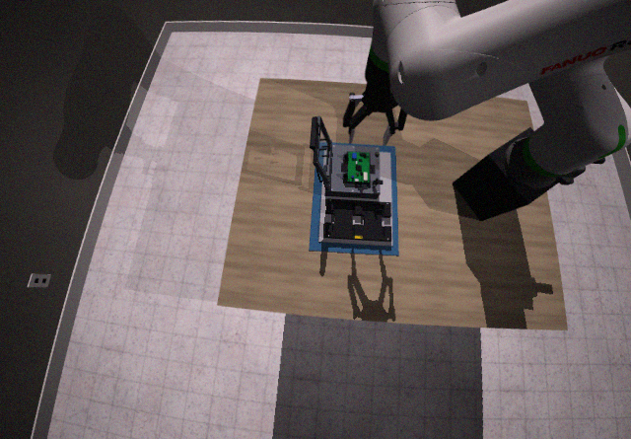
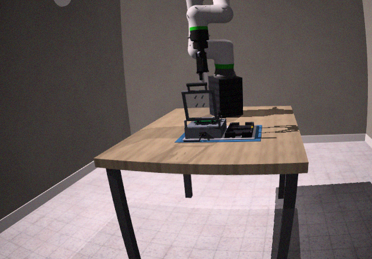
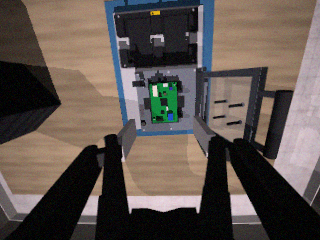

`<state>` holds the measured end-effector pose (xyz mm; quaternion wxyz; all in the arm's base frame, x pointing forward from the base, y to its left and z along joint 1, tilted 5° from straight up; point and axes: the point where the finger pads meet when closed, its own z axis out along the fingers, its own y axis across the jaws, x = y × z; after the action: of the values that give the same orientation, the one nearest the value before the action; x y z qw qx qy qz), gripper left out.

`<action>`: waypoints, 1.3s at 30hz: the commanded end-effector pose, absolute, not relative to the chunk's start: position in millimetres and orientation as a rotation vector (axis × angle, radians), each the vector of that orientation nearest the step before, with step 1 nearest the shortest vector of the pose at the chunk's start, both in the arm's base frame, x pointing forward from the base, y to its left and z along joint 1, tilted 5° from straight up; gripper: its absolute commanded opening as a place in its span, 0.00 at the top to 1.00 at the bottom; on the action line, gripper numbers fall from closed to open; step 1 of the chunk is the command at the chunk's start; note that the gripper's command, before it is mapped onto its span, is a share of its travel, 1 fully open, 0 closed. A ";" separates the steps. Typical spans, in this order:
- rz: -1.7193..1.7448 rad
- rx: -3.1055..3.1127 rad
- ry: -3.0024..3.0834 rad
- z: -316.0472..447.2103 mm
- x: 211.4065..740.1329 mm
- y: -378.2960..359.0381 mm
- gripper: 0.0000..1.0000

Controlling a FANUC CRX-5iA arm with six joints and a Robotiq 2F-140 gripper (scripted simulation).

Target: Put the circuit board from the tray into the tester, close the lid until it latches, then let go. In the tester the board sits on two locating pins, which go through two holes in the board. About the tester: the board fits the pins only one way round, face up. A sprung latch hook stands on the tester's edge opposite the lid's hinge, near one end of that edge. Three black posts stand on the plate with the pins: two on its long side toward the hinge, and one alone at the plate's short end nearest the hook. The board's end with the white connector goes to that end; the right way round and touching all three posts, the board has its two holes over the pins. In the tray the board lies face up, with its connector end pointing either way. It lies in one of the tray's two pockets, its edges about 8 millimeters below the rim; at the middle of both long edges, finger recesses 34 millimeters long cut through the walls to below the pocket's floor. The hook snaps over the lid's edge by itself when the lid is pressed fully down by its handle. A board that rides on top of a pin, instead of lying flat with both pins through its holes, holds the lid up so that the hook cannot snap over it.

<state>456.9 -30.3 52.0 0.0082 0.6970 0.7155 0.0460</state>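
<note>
The green circuit board point(image 1: 358, 168) point(image 3: 164, 102) lies face up on the tester point(image 1: 338, 185) point(image 2: 195, 132) point(image 3: 188, 125) and looks flat. Its white connector end faces the tray side, where the latch hook point(image 1: 378, 182) point(image 3: 138, 83) stands. The pins and holes cannot be made out. The lid point(image 2: 185, 106) point(image 3: 235, 72) point(image 1: 314, 133) stands open, roughly upright on its hinge, its black handle point(image 2: 196, 84) point(image 3: 278, 125) at the top. My gripper point(image 1: 369, 137) point(image 2: 203, 78) point(image 3: 164, 125) is open and empty, above and beyond the tester's end away from the tray.
The black tray point(image 1: 333, 242) point(image 3: 150, 65) is beside the tester, both pockets empty. Both stand on a blue-edged mat point(image 1: 315, 220) point(image 2: 258, 132) point(image 3: 118, 85). The robot's black pedestal point(image 1: 491, 184) point(image 2: 229, 96) point(image 3: 25, 102) stands on the side opposite the lid.
</note>
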 end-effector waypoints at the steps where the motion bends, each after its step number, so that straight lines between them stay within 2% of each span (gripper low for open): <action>1: 0.144 2.179 2.236 68.0 455.8 -31.1 0.42; 9: 0.144 2.179 2.236 98.1 453.5 -32.8 0.42; 28: 0.144 2.179 2.236 113.5 452.3 -33.6 0.42; 29: 0.144 2.179 2.236 113.5 452.3 -33.6 0.70; 39: 0.144 2.179 2.236 113.5 452.3 -33.6 0.70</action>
<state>452.2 -33.6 113.3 0.0080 0.6970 0.7155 0.0459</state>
